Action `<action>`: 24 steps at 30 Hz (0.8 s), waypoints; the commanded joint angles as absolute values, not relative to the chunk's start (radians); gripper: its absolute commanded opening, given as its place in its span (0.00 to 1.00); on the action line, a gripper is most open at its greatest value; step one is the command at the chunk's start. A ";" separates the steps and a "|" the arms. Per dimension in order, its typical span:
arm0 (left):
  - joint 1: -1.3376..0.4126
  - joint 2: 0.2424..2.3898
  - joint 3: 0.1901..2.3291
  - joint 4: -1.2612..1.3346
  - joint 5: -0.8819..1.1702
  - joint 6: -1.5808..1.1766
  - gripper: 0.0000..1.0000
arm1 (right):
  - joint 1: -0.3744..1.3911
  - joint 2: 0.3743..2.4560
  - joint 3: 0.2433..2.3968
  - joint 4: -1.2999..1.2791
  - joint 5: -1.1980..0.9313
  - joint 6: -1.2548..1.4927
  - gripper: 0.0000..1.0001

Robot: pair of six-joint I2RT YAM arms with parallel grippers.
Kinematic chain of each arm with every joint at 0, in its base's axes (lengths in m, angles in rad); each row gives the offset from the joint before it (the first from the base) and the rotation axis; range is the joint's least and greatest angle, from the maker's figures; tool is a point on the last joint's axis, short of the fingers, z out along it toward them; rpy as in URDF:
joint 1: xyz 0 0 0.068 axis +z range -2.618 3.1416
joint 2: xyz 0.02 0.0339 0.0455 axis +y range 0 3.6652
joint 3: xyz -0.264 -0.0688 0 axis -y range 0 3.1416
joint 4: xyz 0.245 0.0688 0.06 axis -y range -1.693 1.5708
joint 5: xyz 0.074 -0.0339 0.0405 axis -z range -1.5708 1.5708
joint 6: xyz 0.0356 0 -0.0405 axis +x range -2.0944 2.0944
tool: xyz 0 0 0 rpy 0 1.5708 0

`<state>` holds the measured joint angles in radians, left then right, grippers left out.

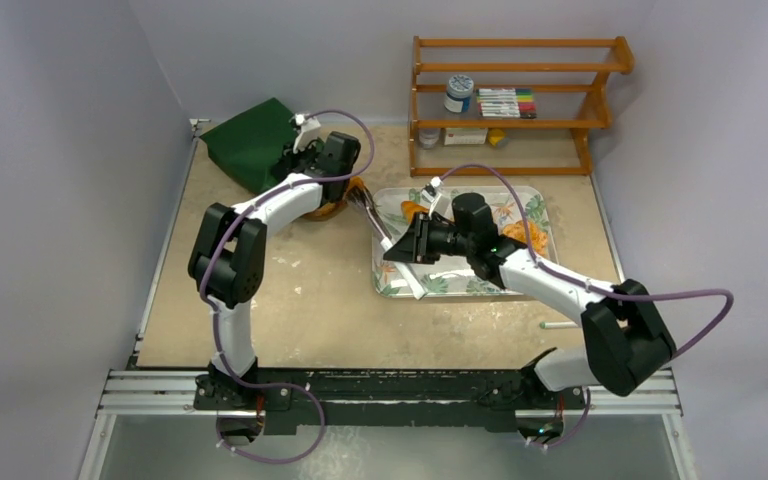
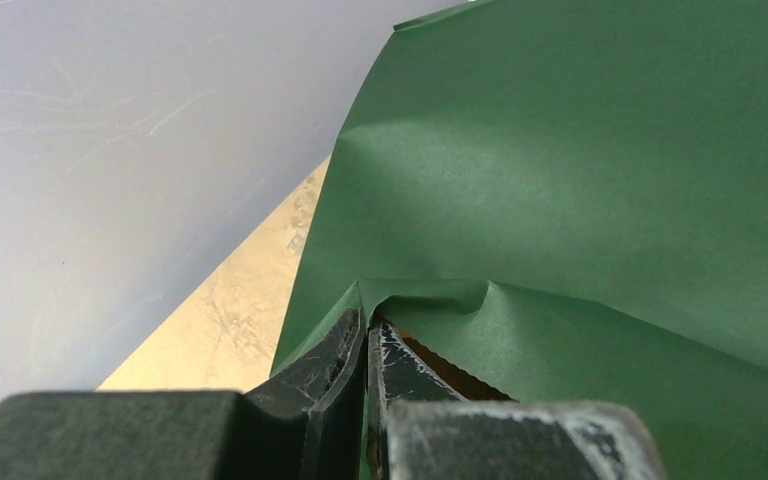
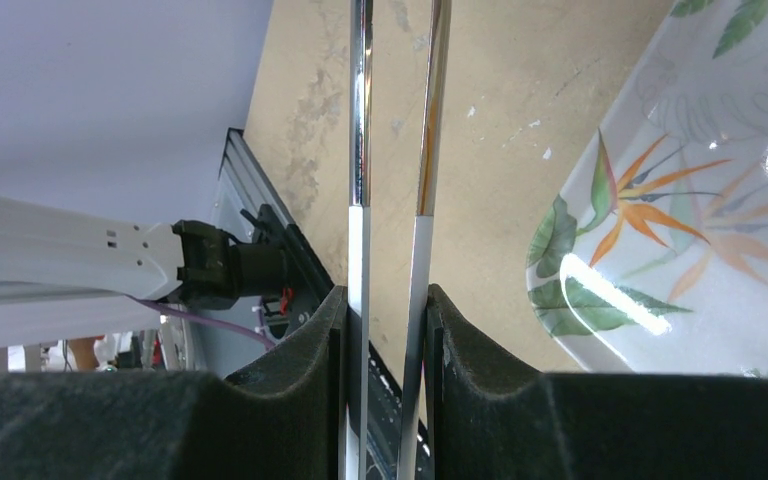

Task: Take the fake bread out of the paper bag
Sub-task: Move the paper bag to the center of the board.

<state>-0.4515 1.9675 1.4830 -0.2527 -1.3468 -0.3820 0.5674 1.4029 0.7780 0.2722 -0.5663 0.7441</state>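
The dark green paper bag [image 1: 250, 142] lies at the back left of the table. My left gripper [image 1: 295, 160] is shut on the bag's mouth edge [image 2: 375, 325]; green paper [image 2: 560, 180] fills that view, with a strip of brown inside [image 2: 445, 368] showing. My right gripper [image 1: 407, 247] is shut on metal tongs [image 1: 380, 228], whose two arms [image 3: 360, 150] run between the pads toward the bag. An orange bread piece [image 1: 348, 198] shows at the tong tips, partly hidden by the left arm. Two orange pieces [image 1: 416, 212] [image 1: 526, 236] lie on the tray.
A floral tray [image 1: 460, 288] sits right of centre; its rim shows in the right wrist view [image 3: 680, 200]. A wooden shelf [image 1: 515, 100] with a jar and markers stands at the back right. A small white stick [image 1: 560, 325] lies near the front right.
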 commanded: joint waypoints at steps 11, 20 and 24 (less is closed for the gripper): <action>-0.440 1.937 1.481 -0.326 -1.313 -0.516 0.02 | 0.566 1.282 0.752 0.431 -0.538 0.783 0.04; -0.440 1.846 1.338 -0.325 -1.293 -0.600 0.01 | 0.566 1.397 0.688 0.740 -0.576 0.914 0.04; -0.439 1.793 1.275 -0.288 -1.275 -0.620 0.01 | 0.569 1.472 0.614 0.974 -0.604 1.068 0.05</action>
<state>-0.4515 1.8908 1.3094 -0.3309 -1.2797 -0.5659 0.5674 1.4342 0.6655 0.6357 -0.5705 0.9085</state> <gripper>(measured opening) 0.019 0.289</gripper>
